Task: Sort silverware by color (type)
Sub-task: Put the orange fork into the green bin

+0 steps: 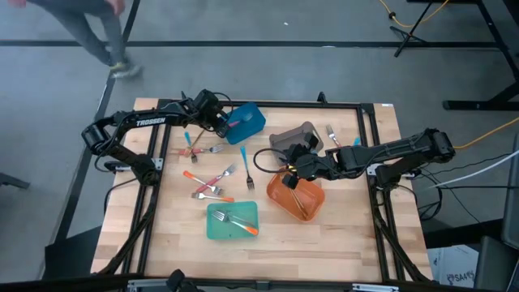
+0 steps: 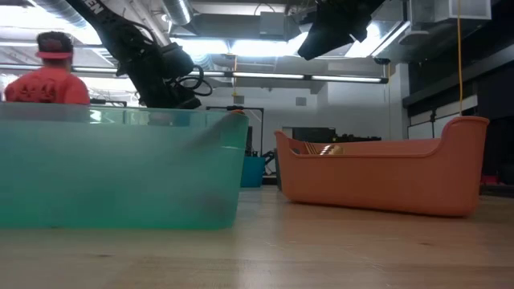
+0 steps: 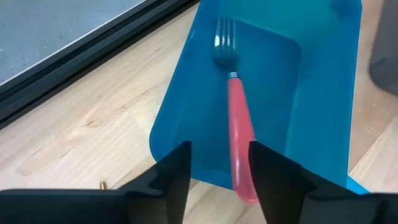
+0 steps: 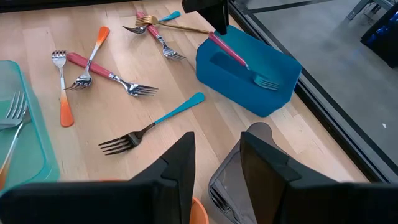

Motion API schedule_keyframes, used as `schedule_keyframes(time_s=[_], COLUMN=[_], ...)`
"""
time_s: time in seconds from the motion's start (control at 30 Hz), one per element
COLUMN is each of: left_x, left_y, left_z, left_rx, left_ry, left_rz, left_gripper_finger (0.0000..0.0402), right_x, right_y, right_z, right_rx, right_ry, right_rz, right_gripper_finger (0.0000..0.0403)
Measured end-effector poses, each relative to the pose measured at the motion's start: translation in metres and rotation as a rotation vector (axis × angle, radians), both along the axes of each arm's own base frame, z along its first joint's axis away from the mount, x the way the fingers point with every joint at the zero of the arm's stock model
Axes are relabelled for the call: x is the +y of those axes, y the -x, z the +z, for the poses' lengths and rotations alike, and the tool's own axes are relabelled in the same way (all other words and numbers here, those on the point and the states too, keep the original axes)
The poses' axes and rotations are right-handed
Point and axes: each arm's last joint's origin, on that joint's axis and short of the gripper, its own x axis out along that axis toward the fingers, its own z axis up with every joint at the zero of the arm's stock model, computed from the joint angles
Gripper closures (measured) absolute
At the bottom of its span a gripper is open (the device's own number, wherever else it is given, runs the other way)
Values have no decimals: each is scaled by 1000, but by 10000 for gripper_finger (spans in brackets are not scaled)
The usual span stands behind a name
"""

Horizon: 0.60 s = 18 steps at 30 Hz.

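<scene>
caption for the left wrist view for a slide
Left gripper open above the blue bin, a pink-handled fork lying inside.

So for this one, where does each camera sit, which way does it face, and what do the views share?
High: overhead, looking down on the table and both arms.
Low: table height, in front of the teal bin and orange bin; arms overhead.
Left wrist: above the blue bin, left gripper over a pink-handled fork.
Right wrist: right gripper facing that same bin and fork.

Bare table (image 1: 178,243) left of teal bin (image 1: 232,221); forks (image 1: 209,185) crowd centre.
</scene>
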Motion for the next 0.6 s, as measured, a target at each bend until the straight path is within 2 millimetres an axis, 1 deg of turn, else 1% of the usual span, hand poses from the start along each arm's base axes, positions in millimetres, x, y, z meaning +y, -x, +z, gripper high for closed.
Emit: schedule_keyframes(time_s=[0.17,0.5,0.6], left_x=[0,1,3], left_y=[0,-1,-4], left_z=[0,2,10], left_rx=[-4,-26,-44], left_ry=[-3,-3,-16], left_rz=[0,-6,-8], left_gripper_finger=[224,221,221], right_x=[0,0,0], right_y=[0,0,0], right_z=[0,0,0], right_rx=[0,0,0], right_ry=[0,0,0], right_rz=[0,0,0], right_gripper_finger=[288,288,288])
